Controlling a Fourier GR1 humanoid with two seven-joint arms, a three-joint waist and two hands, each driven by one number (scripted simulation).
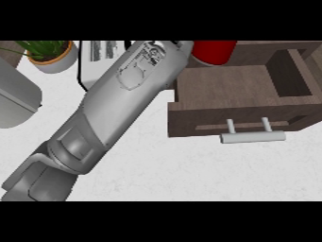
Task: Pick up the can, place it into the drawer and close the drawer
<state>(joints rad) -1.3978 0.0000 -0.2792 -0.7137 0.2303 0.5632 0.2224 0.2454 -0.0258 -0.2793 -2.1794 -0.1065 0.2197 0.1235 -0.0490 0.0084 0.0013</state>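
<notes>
A grey forearm (pixel 114 108) comes in from the lower left and runs diagonally up to the top of the view. Its wrist ends beside the red can (pixel 213 52), which shows only in part at the top edge, above the back of the drawer. The hand on this arm is cut off by the view's top edge, so its hold on the can is hidden. The brown wooden drawer (pixel 226 87) stands pulled out at the right, its inside bare, with a pale bar handle (pixel 254 136) on its front. The other hand does not show.
A potted green plant (pixel 48 54) stands at the top left. A large grey rounded object (pixel 6 94) lies at the left edge. A white printed item (pixel 100 52) sits behind the forearm. White counter (pixel 191 170) spreads in front of the drawer.
</notes>
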